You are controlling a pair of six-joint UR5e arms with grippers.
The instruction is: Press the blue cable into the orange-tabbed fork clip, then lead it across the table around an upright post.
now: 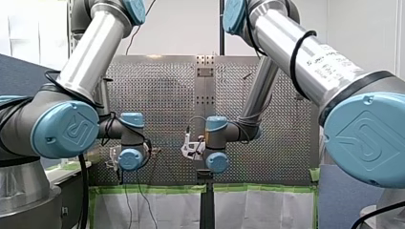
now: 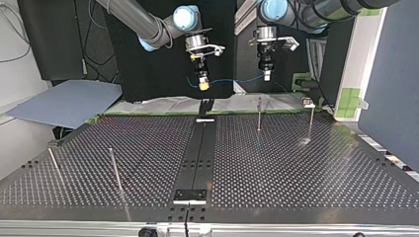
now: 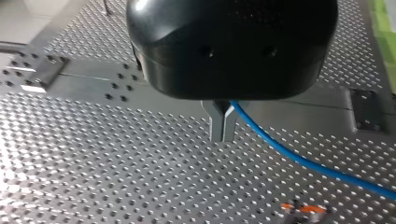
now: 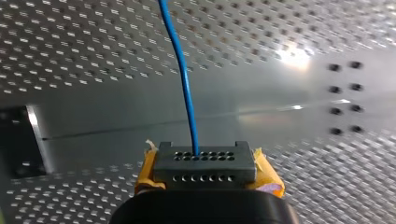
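The blue cable [image 2: 232, 81] hangs in a shallow span between my two grippers, above the far edge of the perforated table [image 2: 296, 163]. In the left wrist view my left gripper [image 3: 222, 136] is shut on the blue cable [image 3: 299, 158], which trails off to one side above the plate. The orange-tabbed fork clip [image 3: 303, 210] sits on top of an upright post below and beside that gripper, apart from the cable. My right gripper [image 4: 205, 157], with yellow pads, is shut on the blue cable [image 4: 182, 79], which leads straight ahead from it. In the top view my right gripper [image 2: 202, 83] is left of my left gripper [image 2: 267, 74].
Thin upright posts stand on the plate: two far right [image 2: 259, 114] [image 2: 311, 121] and two near left [image 2: 114, 170] [image 2: 55, 167] in the top view. A dark centre strip [image 2: 197, 153] runs across the table. A grey-blue sheet [image 2: 69, 101] lies beyond the far left corner.
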